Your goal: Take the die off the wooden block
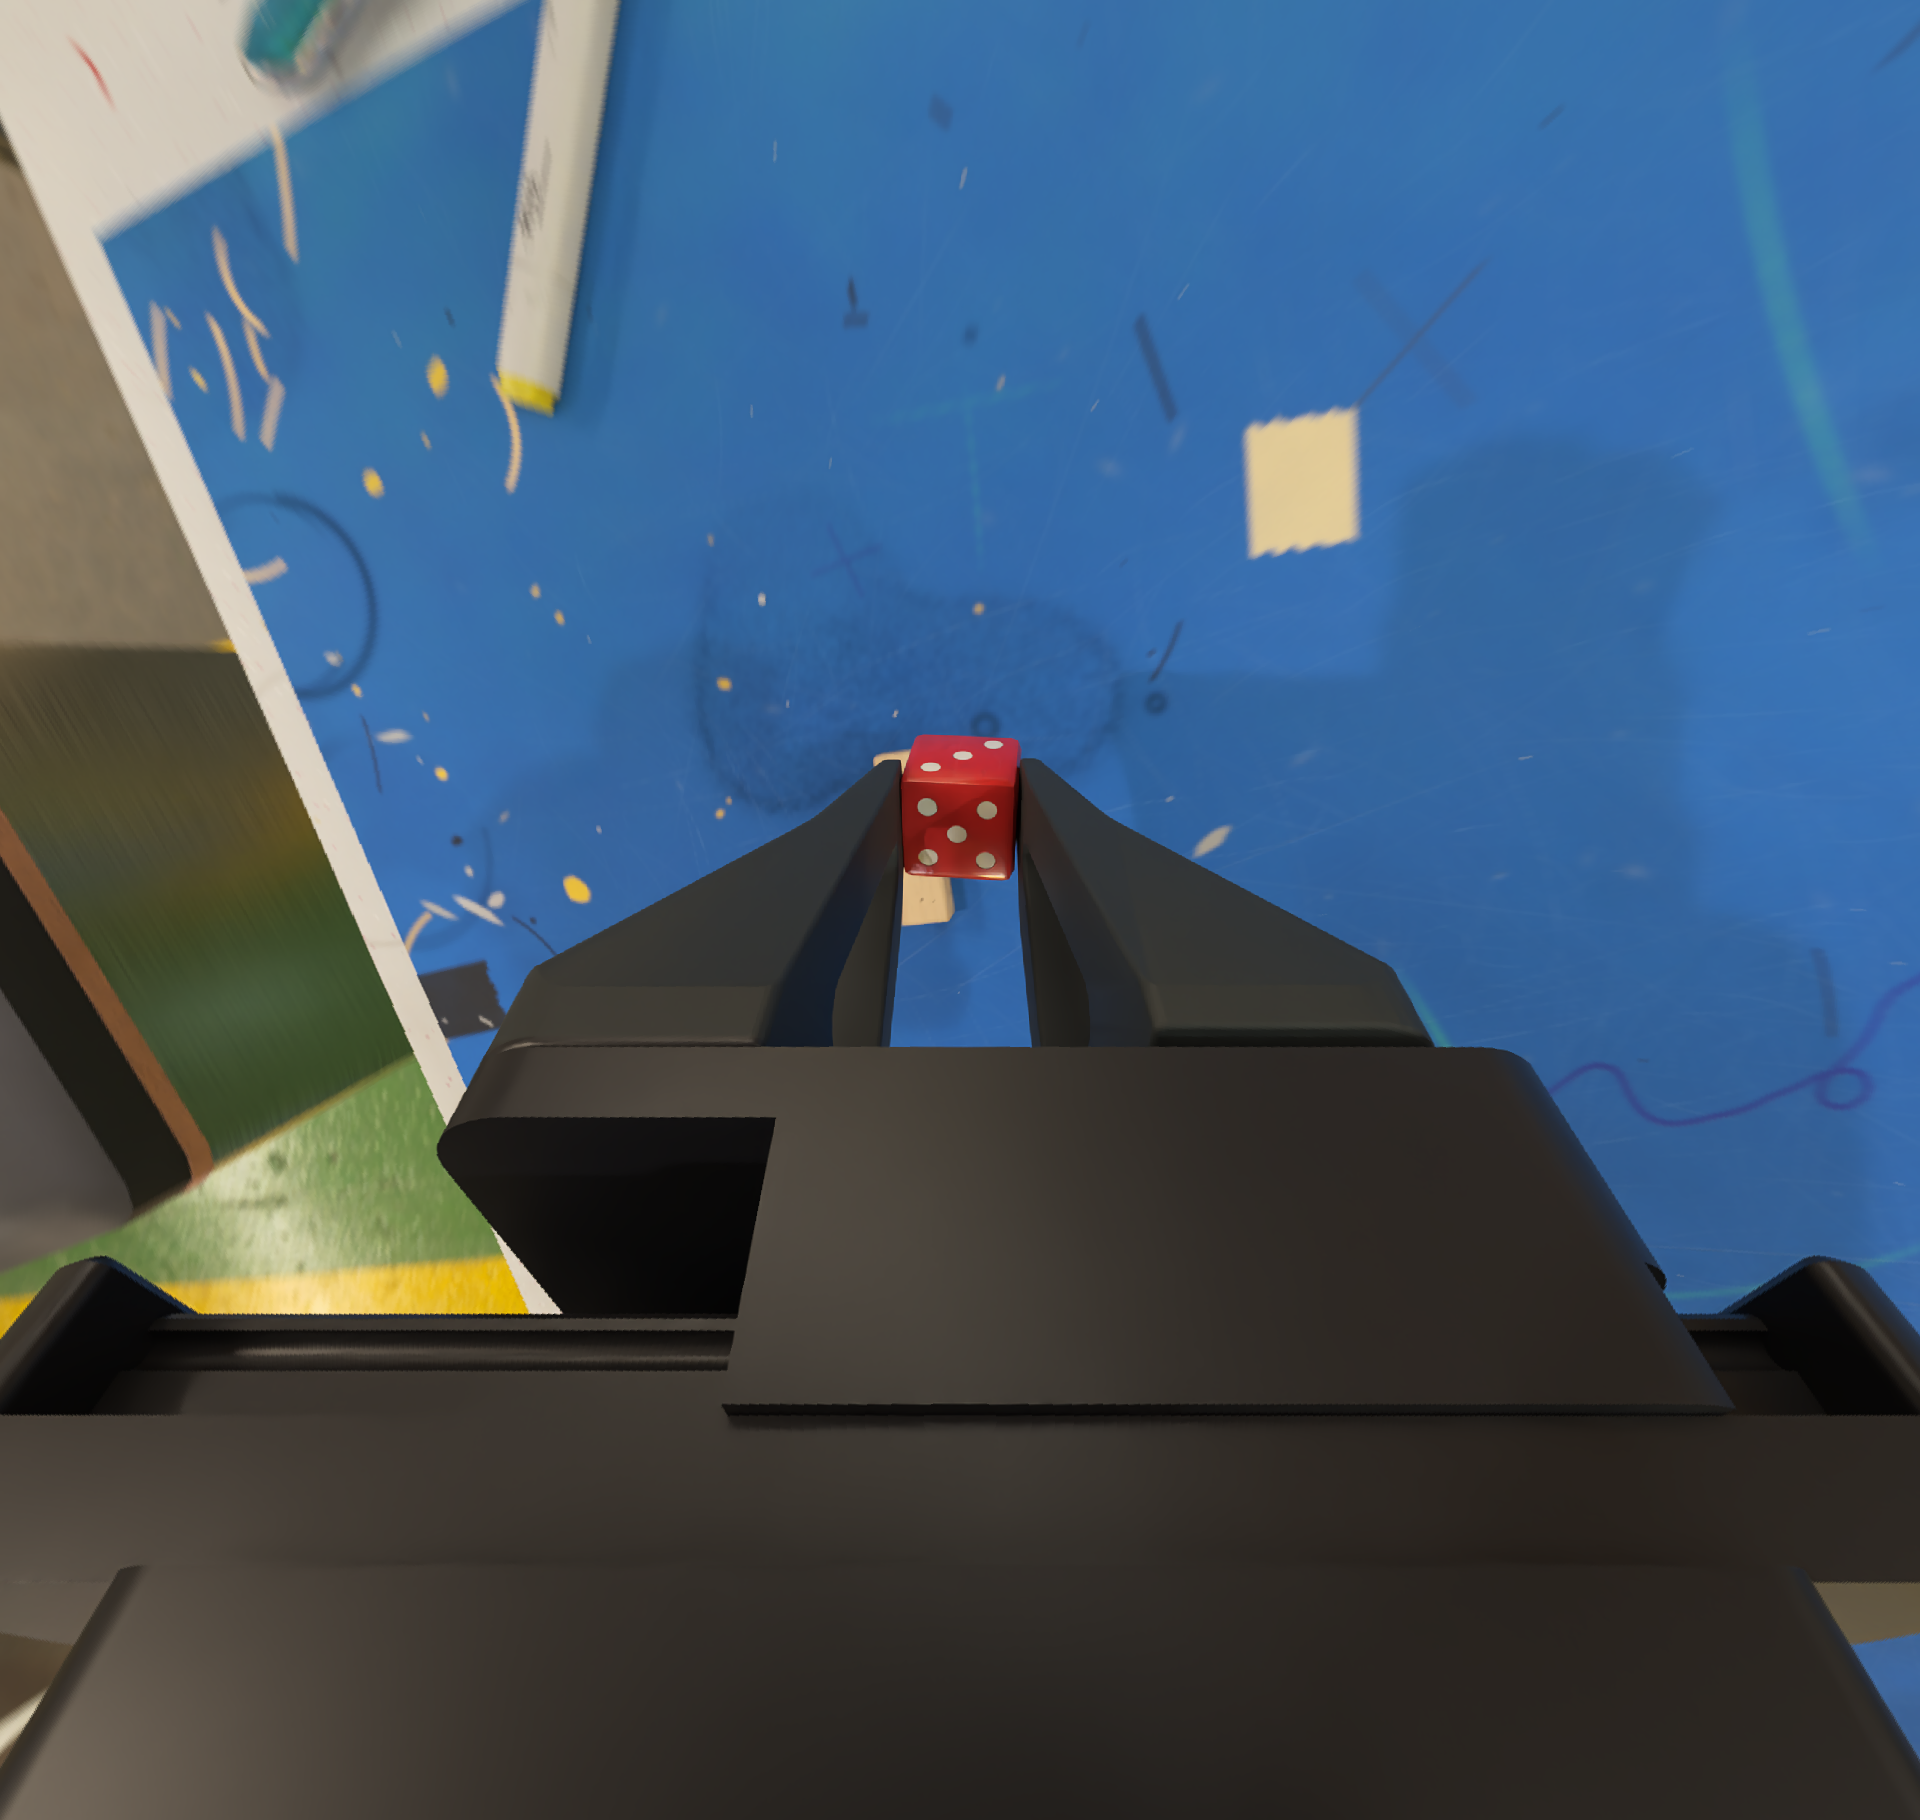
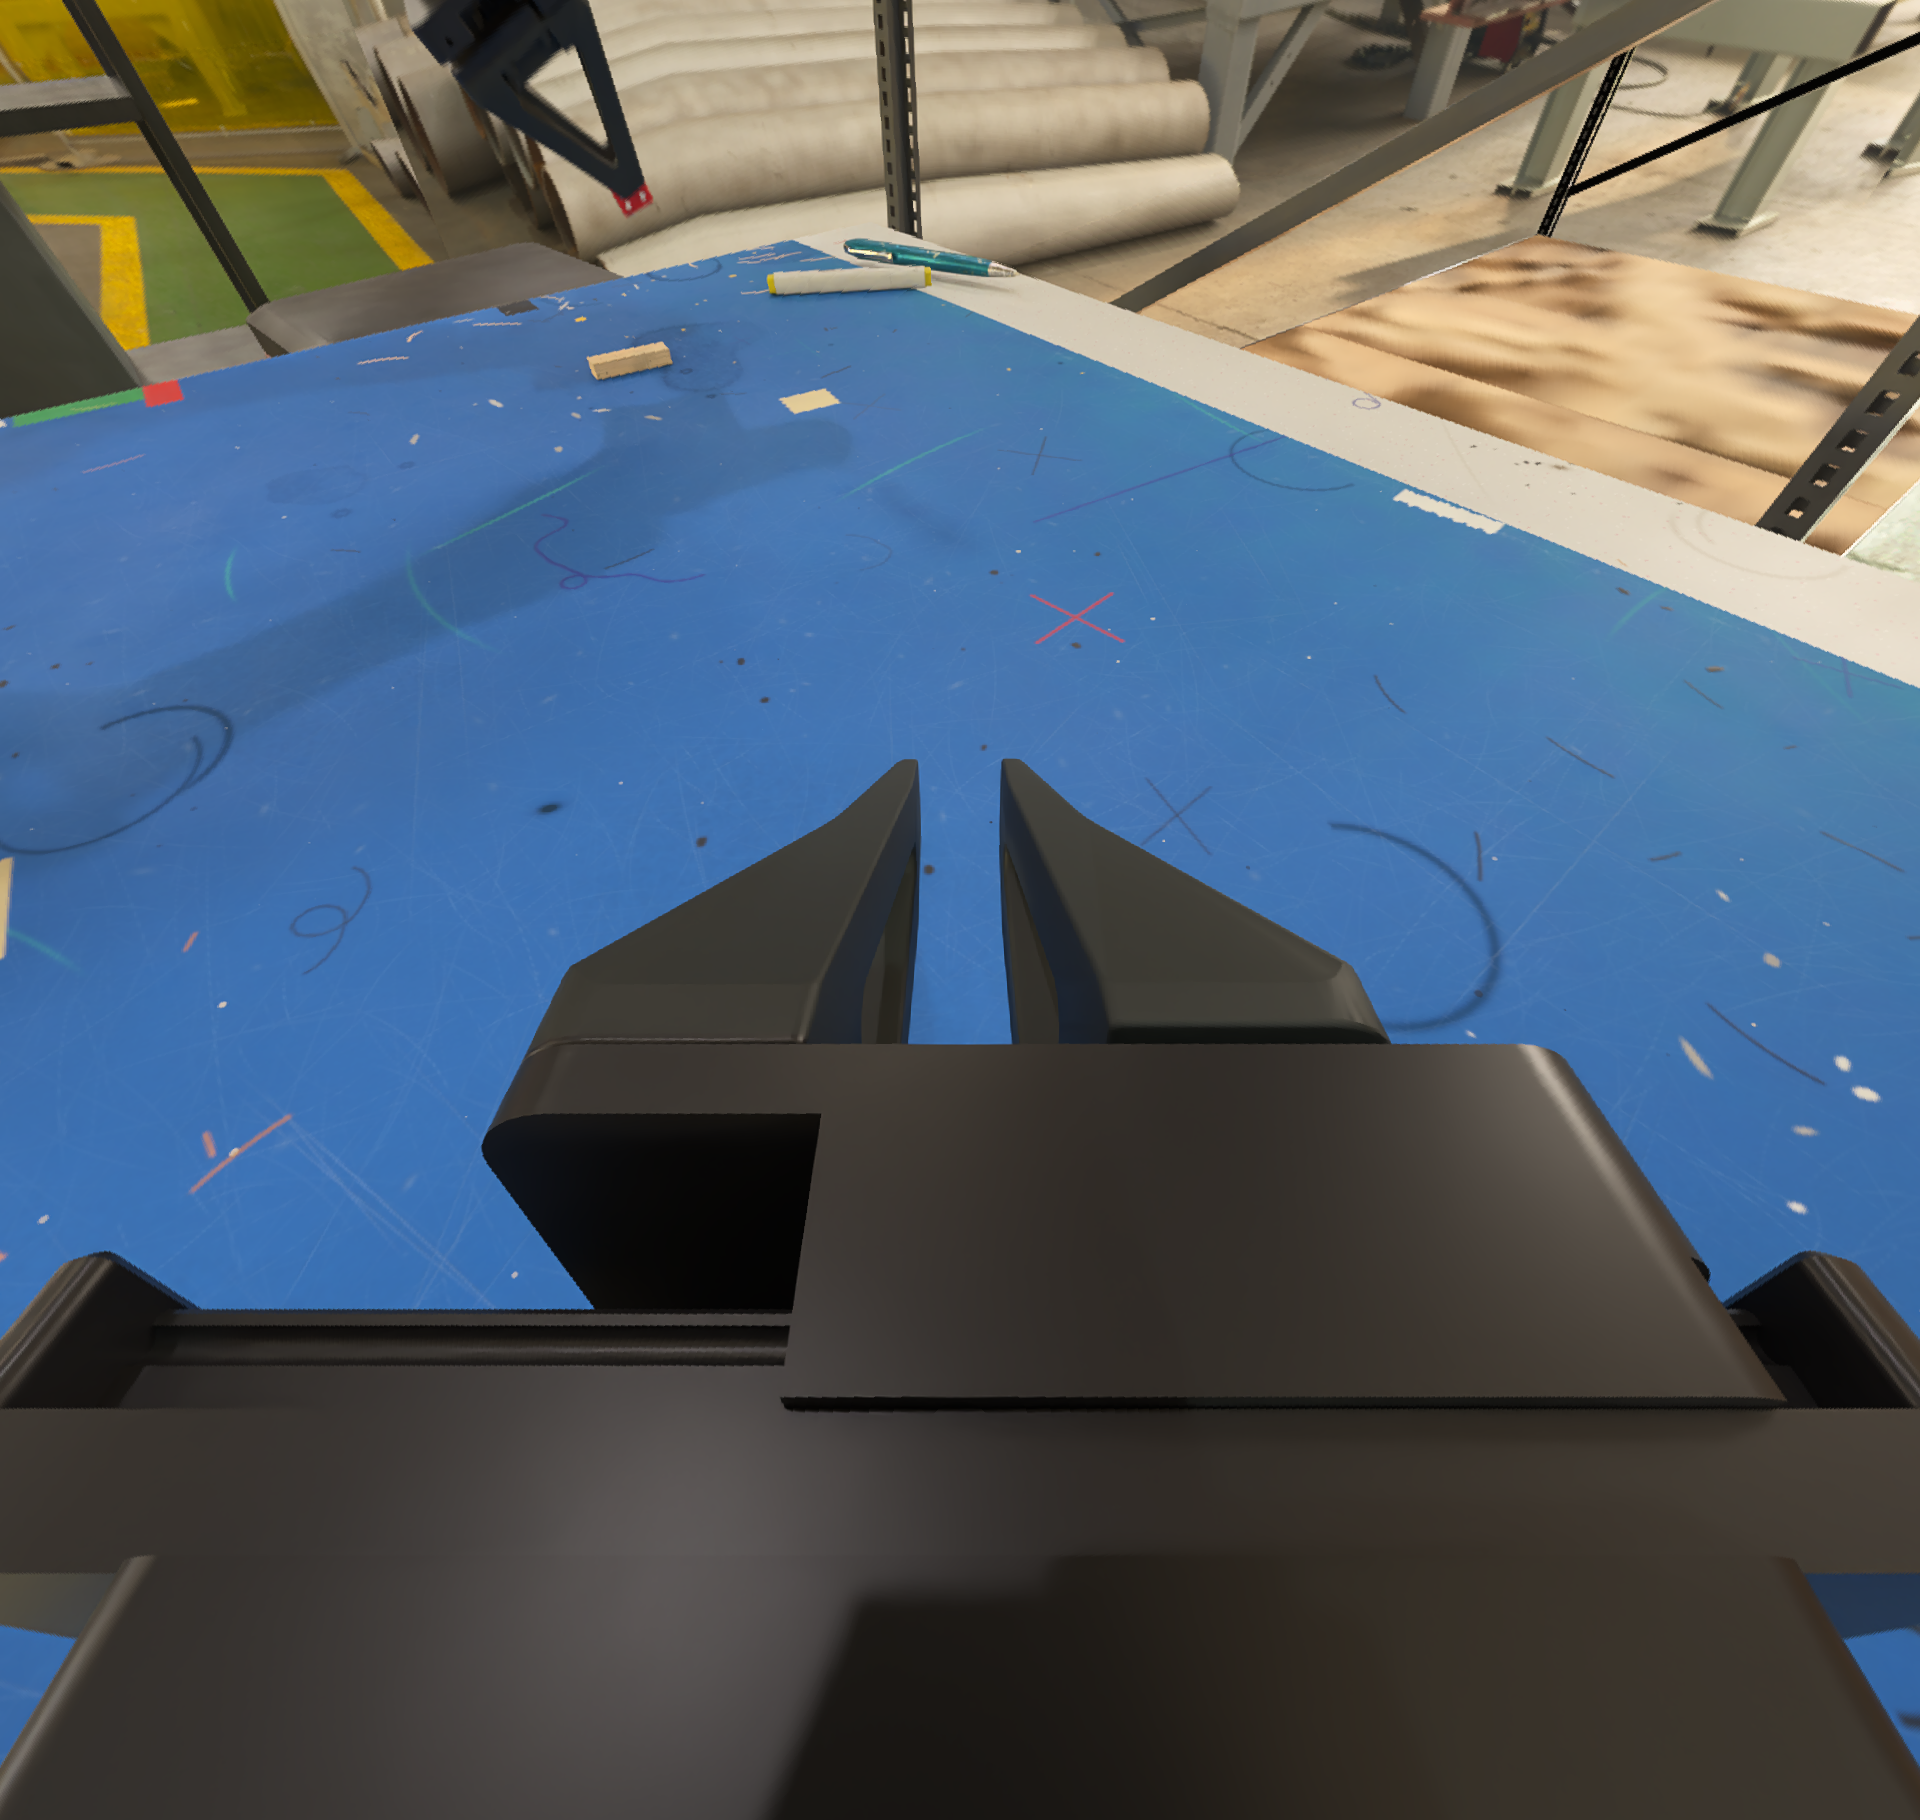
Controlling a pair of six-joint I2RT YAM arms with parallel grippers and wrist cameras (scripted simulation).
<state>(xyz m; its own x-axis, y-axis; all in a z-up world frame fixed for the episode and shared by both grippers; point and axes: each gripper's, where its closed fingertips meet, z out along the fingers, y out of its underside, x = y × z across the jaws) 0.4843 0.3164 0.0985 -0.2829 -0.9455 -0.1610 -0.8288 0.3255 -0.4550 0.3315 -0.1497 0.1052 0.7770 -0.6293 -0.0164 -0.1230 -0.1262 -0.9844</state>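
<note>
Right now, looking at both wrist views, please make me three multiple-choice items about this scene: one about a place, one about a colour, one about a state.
1. Where is the die?
A. Between the left gripper fingers
B. On the wooden block
C. Beside the white marker

2. What colour is the pen near the marker?
A. Red
B. Teal
C. Black

3. What is the state of the right gripper?
A. Shut on the die
B. Shut on the block
C. Holding nothing, fingers slightly apart

Answers:
1 A, both fingers press its sides.
2 B, its barrel shows teal.
3 C, only blue table shows through the gap.
</note>
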